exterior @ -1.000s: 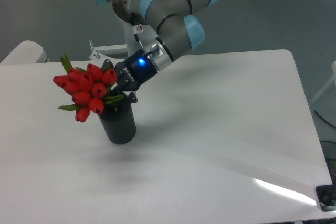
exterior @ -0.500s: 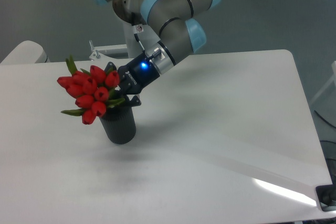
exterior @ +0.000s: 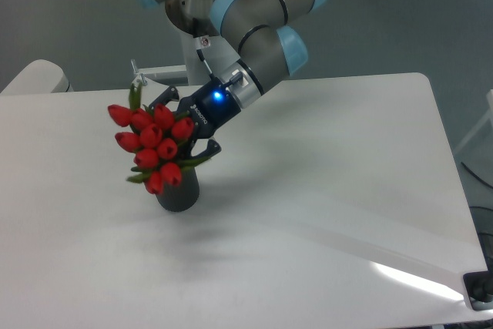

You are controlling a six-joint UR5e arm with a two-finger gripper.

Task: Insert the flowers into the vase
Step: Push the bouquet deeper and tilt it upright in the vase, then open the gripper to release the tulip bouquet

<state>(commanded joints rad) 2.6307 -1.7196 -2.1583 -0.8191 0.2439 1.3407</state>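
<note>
At the worktop's [exterior: 323, 190] ten o'clock side the jaws [exterior: 187, 135] grip the flowers [exterior: 152, 144] by the stems — buds hanging toward eight o'clock, tilted, right above the vase [exterior: 179, 193] — whose hole they hide, so the stems want uprighting.

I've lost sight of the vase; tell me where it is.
The vase stands on the table, left of centre in the camera view, directly beneath the flowers, which cover its top.
</note>
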